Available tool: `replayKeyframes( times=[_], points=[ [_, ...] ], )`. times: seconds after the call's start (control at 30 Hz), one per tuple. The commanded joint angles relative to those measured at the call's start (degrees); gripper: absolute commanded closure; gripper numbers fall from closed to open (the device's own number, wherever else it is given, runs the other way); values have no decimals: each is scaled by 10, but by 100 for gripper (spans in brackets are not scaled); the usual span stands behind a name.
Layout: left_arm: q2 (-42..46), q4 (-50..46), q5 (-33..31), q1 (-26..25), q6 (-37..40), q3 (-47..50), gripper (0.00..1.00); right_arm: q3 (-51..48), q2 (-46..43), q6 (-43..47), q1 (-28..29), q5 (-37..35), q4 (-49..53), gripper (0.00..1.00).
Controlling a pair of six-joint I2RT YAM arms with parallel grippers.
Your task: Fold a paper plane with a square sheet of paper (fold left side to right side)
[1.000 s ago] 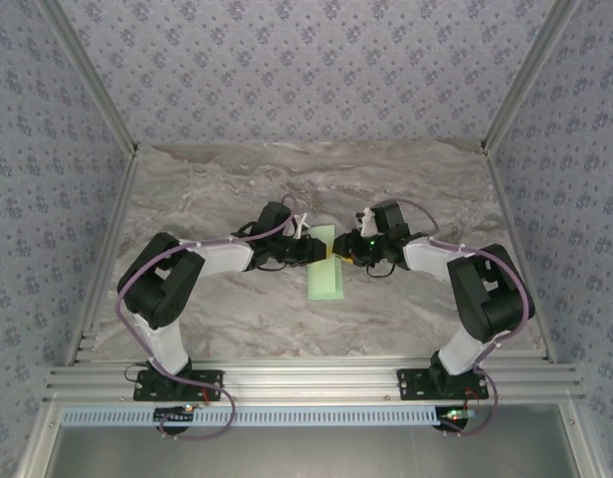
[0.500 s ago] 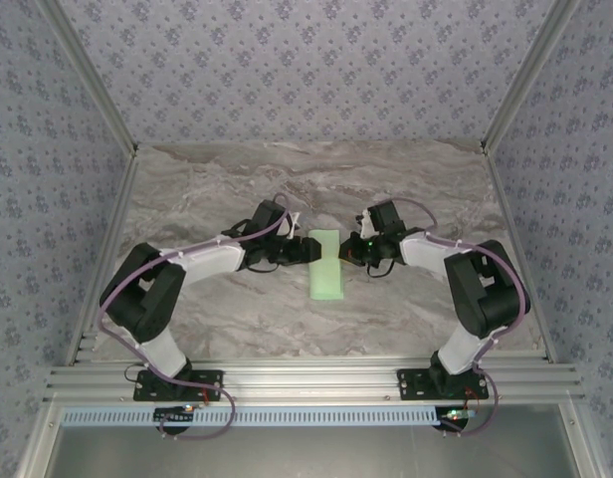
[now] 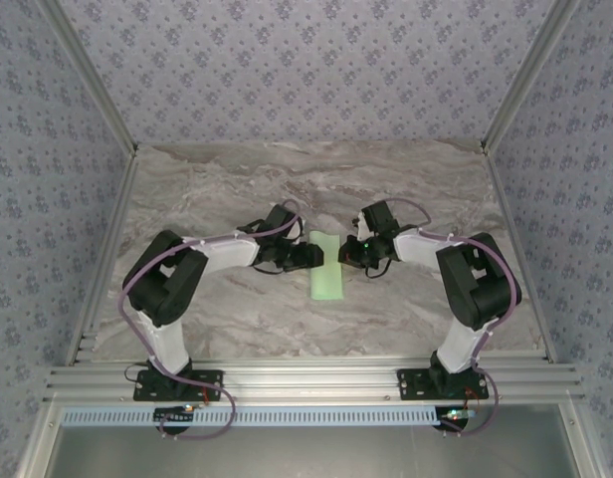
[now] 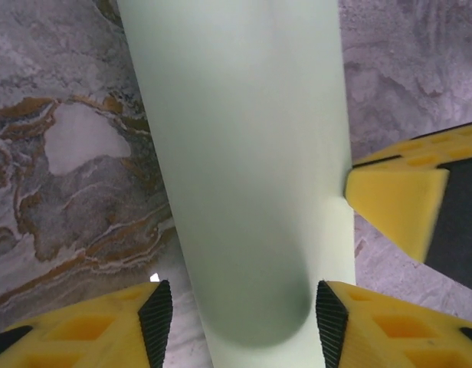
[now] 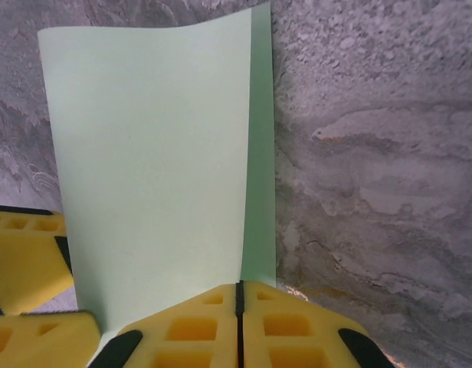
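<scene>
With left gripper [image 4: 244,322] jaws spread, right gripper [image 5: 238,307] jaws pressed together at the square sheet of paper [image 5: 152,153]: risk of skewed crease if dragged.

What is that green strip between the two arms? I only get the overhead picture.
Observer: That's the paper, folded over. The right wrist camera shows two layers, and the top one stops short, so a sliver of the lower one is uncovered.
Operator: Is the right gripper holding it?
Observer: The right gripper is shut, with its tip at the paper's edge. It looks more like pressing than pinching.
Operator: And the left one?
Observer: The left gripper is open, with one finger over the strip and the other off its left edge.
</scene>
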State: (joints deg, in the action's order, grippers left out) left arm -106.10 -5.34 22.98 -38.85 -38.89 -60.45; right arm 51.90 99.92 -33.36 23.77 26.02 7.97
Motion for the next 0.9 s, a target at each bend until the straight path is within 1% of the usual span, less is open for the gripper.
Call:
replayKeyframes(
  times=[0.0,0.13,0.23,0.37,0.47,0.87],
  points=[
    [-17,-31,-16,-9,0,-21,49,4,-15,10,-1,-19,7,84],
    [-29,-46,-27,-12,2,-30,50,-6,-62,23,-6,-57,28,68],
    [-38,-53,-31,-14,3,-35,50,-11,-99,37,-9,-97,56,62],
    [-49,-63,-35,-17,5,-44,50,-15,-137,50,-9,-128,82,57],
    [-56,-73,-39,-19,9,-51,50,-14,-149,58,-10,-136,97,56],
    [-76,-101,-48,-25,17,-74,49,-14,-156,60,-10,-114,104,54]
  ],
)
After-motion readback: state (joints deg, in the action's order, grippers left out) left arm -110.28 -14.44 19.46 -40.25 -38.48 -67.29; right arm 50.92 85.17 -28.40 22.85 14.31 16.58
